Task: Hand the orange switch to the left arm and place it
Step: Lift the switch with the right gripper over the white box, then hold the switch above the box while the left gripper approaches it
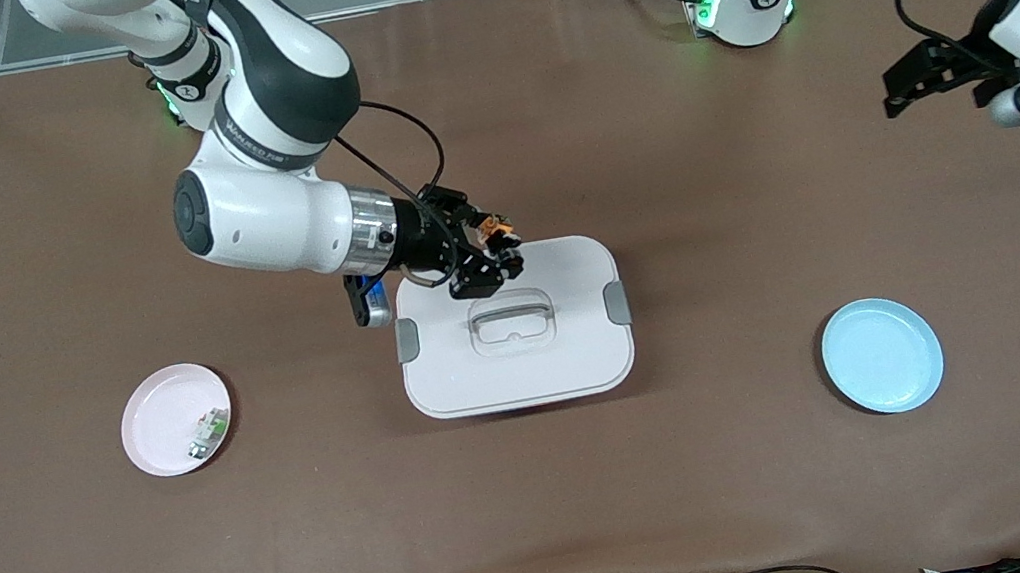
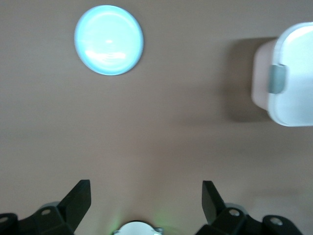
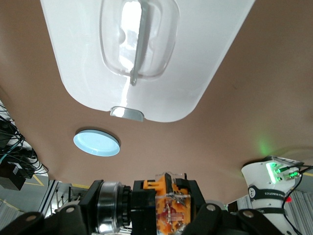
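My right gripper (image 1: 499, 240) is shut on the orange switch (image 1: 494, 226) and holds it in the air over the edge of the white box (image 1: 571, 358) that lies toward the robots' bases. In the right wrist view the switch (image 3: 168, 205) shows a black body, a silver ring and an orange end between my fingers, with the box lid (image 3: 195, 63) below. My left gripper (image 1: 920, 86) is open and empty, up over bare table at the left arm's end; in its wrist view the gripper (image 2: 145, 196) has its jaws wide apart.
A pink plate (image 1: 163, 434) with a small green-and-white component (image 1: 209, 435) lies toward the right arm's end. A blue plate (image 1: 881, 355) lies toward the left arm's end; it also shows in the left wrist view (image 2: 108, 40). The box has grey side latches (image 1: 617, 302).
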